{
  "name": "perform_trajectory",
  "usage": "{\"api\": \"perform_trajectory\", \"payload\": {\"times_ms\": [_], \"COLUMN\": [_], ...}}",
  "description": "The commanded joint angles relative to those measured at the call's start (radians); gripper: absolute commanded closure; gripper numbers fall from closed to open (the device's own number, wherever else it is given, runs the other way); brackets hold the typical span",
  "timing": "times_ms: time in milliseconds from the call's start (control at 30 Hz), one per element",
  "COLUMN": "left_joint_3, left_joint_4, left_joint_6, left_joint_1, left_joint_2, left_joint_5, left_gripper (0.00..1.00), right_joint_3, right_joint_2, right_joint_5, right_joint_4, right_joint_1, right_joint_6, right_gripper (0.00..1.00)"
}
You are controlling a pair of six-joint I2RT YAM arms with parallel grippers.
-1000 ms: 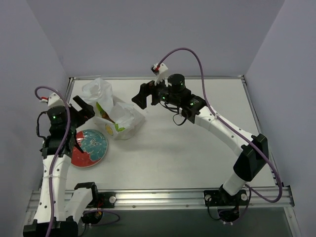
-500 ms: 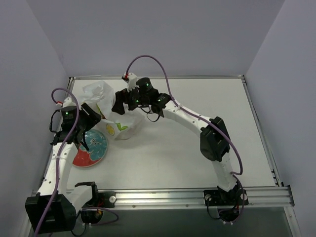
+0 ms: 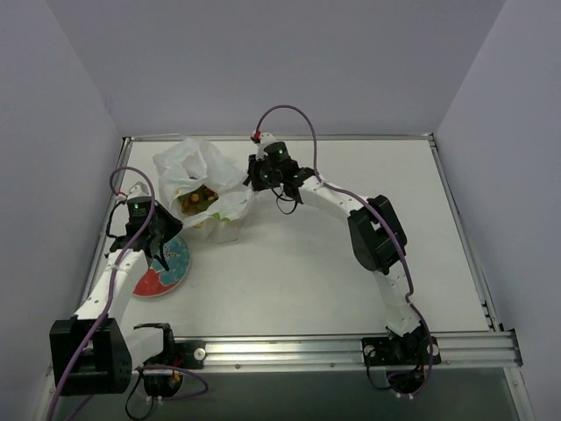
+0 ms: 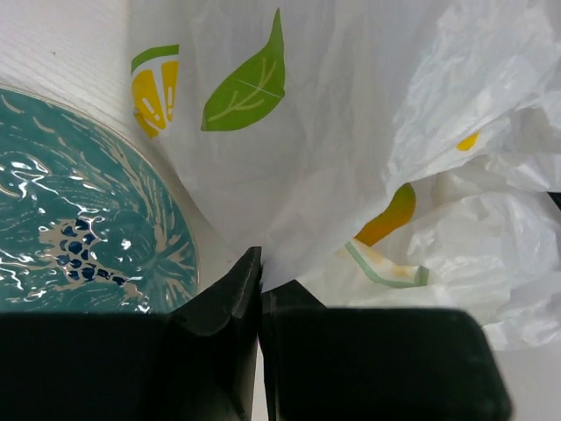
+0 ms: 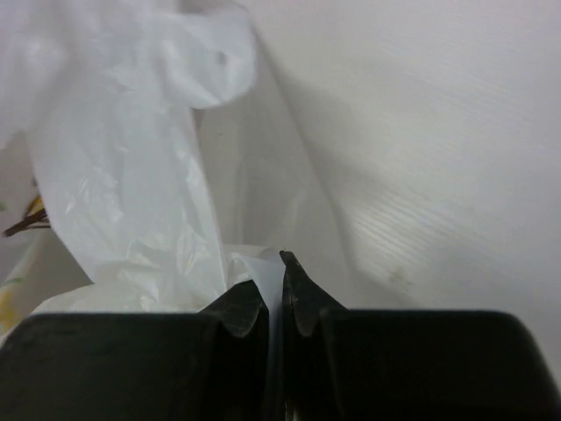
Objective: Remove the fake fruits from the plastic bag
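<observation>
Left gripper (image 4: 260,274): fingers pinched together on a low fold of the plastic bag (image 3: 203,171), at the bag's near-left side.
Right gripper (image 5: 282,274): closed narrow on a thin strip of bag film, at the bag's right edge.
Plastic bag: crumpled white translucent heap, held at two opposite sides, mouth gaping upward in the top view; green leaf and lemon-slice prints facing the left wrist camera.
Fake fruits (image 3: 197,200): down inside the bag's open mouth, seen from above as yellow-orange and greenish lumps; between the two grippers, touched by neither; exact count not clear.
Plate (image 3: 145,282): just beside the bag's near-left corner, partly beneath the left gripper; touching the bag or only close to it, cannot tell.
Table (image 3: 351,254): pale surface beneath the bag, bare to the bag's right.
</observation>
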Motion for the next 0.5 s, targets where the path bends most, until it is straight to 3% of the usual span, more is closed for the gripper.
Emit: {"api": "perform_trajectory", "payload": {"times_ms": [0, 200, 400, 467], "left_joint_3": [-0.006, -0.055, -0.066, -0.049], "left_joint_4": [0.046, 0.037, 0.026, 0.015], "left_joint_6": [-0.023, -0.036, -0.04, -0.029], "left_joint_1": [-0.018, -0.088, -0.096, -0.099], "left_joint_2": [-0.024, -0.044, -0.026, -0.03], "left_joint_5": [-0.046, -0.084, -0.084, -0.074], "left_gripper": [0.97, 0.98, 0.97, 0.86], "right_joint_3": [-0.028, 0.104, 0.15, 0.149], "right_joint_2": [-0.024, 0.155, 0.229, 0.231], "right_joint_5": [0.203, 0.25, 0.221, 0.221], "right_joint_4": [0.062, -0.001, -0.007, -0.01], "right_joint_1": [-0.033, -0.067, -0.058, -0.056], "right_joint_6": [-0.04, -0.08, -0.065, -0.068], "right_gripper": [1.0, 1.0, 1.0, 1.0]}}
